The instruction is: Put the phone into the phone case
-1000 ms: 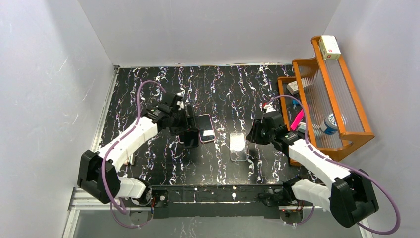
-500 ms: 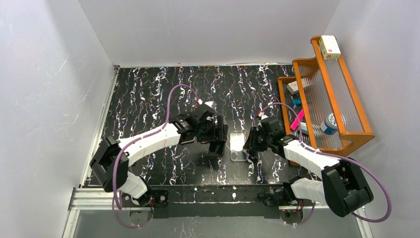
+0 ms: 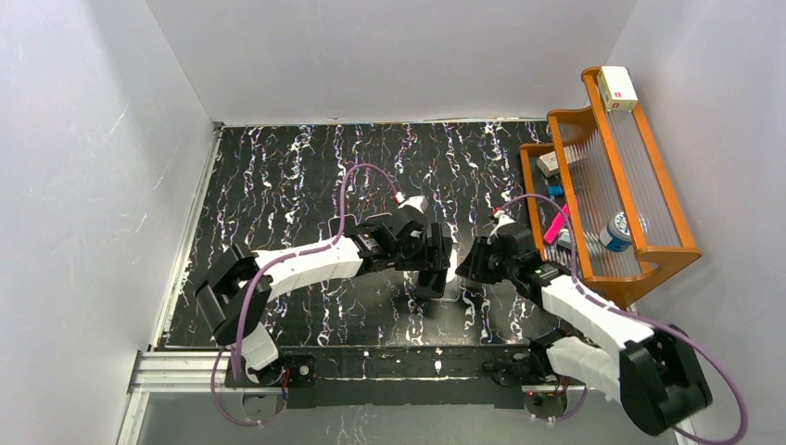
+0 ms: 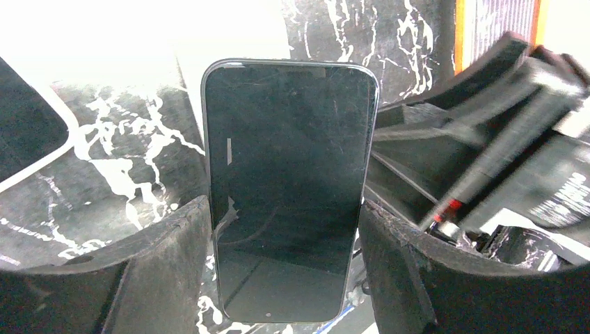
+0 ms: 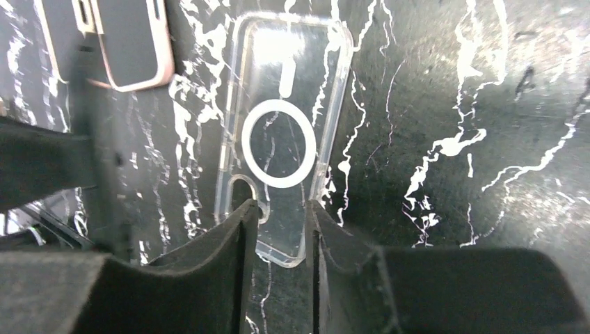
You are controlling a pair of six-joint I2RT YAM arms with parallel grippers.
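**Phone in left claw, case flat under right claw**

Your left claw (image 4: 285, 229) is clenched on the phone (image 4: 289, 160), fingers (image 4: 167, 264) pressing both long edges, dark screen facing the wrist camera. In the top view it hangs over the near middle of the desk (image 3: 278, 176), almost tip to tip with your right claw (image 5: 276, 223). The phone case (image 5: 285, 104) lies flat on the desk, clear, white ring showing. Your right claw is released, jaws narrowly parted over the case's near end with nothing pinched between them; can't tell if they touch it. A pink-cased phone (image 5: 129, 42) lies near the clear case, not touching it
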